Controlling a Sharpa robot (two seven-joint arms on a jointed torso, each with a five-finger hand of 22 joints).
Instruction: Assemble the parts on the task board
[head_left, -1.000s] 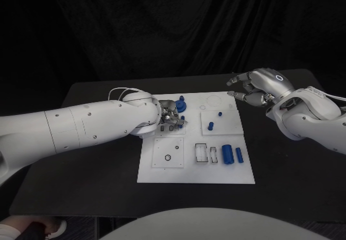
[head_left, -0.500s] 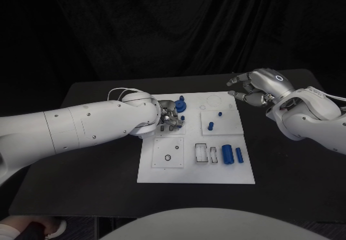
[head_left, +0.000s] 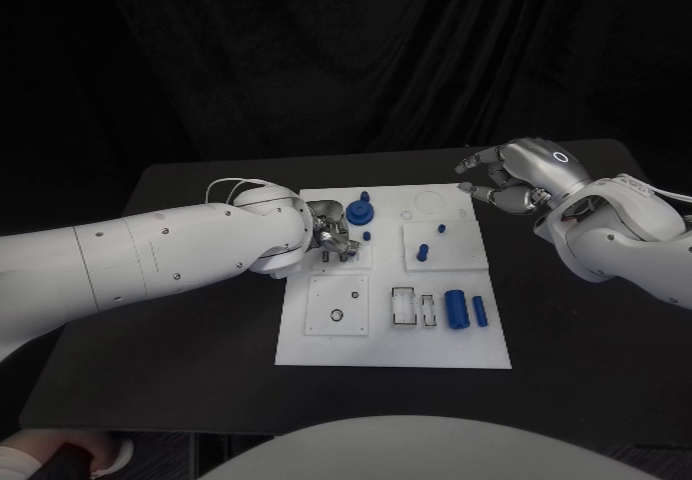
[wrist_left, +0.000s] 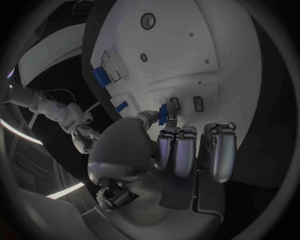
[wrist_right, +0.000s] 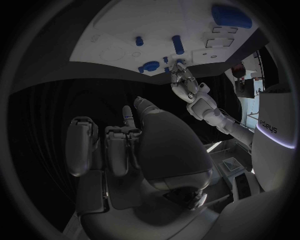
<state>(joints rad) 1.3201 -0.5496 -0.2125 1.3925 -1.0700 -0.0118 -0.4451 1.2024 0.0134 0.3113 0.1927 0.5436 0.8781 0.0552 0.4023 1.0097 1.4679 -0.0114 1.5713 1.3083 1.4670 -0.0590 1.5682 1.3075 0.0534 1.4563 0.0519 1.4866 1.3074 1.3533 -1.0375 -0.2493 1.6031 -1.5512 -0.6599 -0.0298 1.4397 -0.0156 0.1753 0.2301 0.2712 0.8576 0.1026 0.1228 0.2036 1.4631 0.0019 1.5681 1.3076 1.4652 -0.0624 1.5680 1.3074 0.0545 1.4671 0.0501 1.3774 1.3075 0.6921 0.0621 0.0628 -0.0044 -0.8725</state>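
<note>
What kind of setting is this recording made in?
Likely a robotics lab test bench: a black table against a black backdrop, with a white task board of slots and small blue parts before a two-armed robot.

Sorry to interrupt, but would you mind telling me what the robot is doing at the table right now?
It is assembling small blue parts on the white task board. The left hand is over the board's far left corner, pinching a small blue part above two small slots. The right hand hangs off the board's far right corner, fingers curled, holding nothing. Two blue cylinders lie on the board's near right side.
</note>
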